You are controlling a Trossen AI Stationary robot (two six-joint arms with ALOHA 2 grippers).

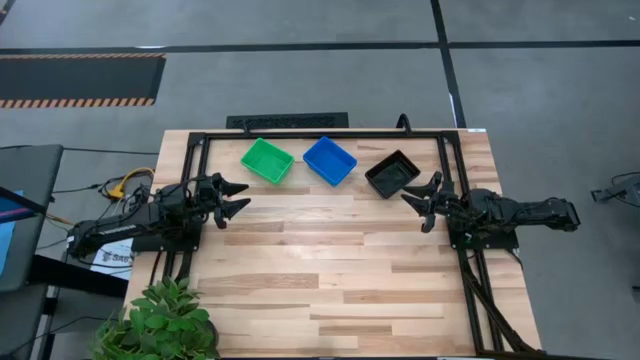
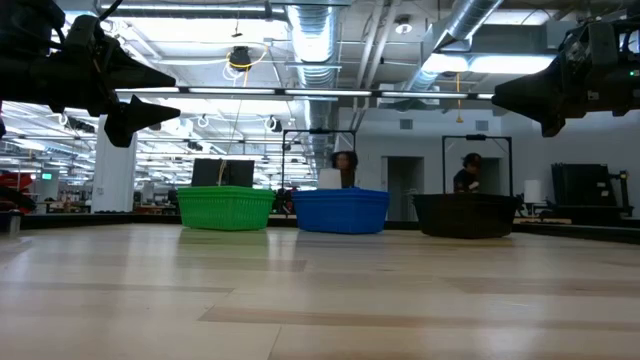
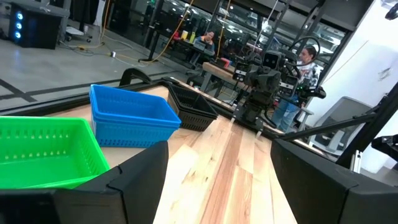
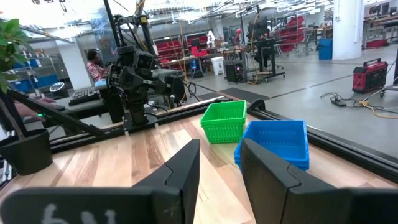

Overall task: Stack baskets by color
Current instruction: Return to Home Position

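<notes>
Sitting in a row along the back of the table (image 1: 330,270) are the green baskets (image 1: 267,161), the blue baskets (image 1: 330,160) and the black baskets (image 1: 392,174), near one another yet apart; my left gripper (image 1: 238,197) hovers near the green ones, fingers spread wide, holding nothing; my right gripper (image 1: 418,205) hangs just beside the black ones, fingers parted, also holding nothing. A leafy plant (image 1: 160,320) stands at the table's front left corner.

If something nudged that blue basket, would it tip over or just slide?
Probably slide: the blue basket sits low and wide, flat on the smooth wooden table. Its perforated plastic walls suggest it is light, fairly stiff, easy to shove.
</notes>
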